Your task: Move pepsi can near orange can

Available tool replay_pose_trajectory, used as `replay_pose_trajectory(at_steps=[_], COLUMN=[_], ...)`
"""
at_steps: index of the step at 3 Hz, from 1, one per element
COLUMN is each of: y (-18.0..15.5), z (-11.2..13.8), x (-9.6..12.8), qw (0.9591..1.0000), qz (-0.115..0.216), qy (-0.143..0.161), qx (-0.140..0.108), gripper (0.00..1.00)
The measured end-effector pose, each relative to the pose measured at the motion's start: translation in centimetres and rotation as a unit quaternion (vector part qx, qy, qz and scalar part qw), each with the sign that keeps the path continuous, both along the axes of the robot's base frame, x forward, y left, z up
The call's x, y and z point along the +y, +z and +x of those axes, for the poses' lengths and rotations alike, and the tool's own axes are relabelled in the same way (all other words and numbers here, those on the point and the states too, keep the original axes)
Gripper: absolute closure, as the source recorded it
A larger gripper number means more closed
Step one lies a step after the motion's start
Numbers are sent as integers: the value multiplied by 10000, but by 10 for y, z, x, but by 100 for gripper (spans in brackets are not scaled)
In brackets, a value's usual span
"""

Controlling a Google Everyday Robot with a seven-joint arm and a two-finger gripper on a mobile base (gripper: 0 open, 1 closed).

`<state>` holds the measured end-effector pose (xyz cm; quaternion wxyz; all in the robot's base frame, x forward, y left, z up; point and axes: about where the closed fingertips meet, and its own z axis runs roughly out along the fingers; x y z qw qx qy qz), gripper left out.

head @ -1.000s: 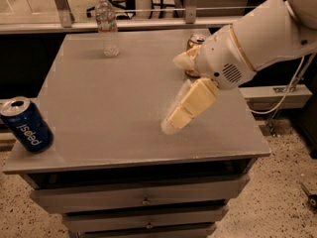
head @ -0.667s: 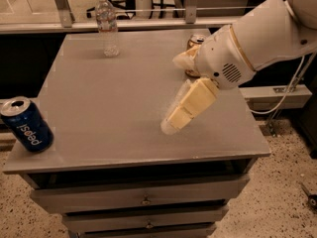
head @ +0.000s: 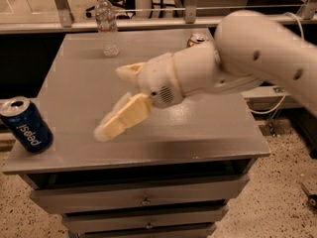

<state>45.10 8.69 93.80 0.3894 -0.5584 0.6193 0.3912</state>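
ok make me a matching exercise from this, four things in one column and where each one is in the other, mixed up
Things
1. pepsi can
2. orange can
3. water bottle
4. claw

Places
A. open, over the middle of the table
B. back of the table, partly hidden behind the arm
C. front left corner of the table
D. back left of the table, standing upright

Pairs: 1-C, 2-B, 3-D, 4-A

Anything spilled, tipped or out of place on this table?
Nothing spilled or damaged. The pepsi can stands upright at the very front-left corner of the table; the end effector hovers open and empty above the middle.
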Motion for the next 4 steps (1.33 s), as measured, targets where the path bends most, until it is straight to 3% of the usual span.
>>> replay_pose_trajectory(at_steps=[1, 2, 3, 4], y=[-5, -8, -12, -29], z=[-3, -12, -15, -11], x=[52, 114, 145, 169], qw=[9973, 9916, 9890, 9896], qz=[684, 1165, 1300, 1276], qy=[240, 386, 395, 347], qx=[-63, -408, -581, -561], gripper=[0, 0, 0, 0])
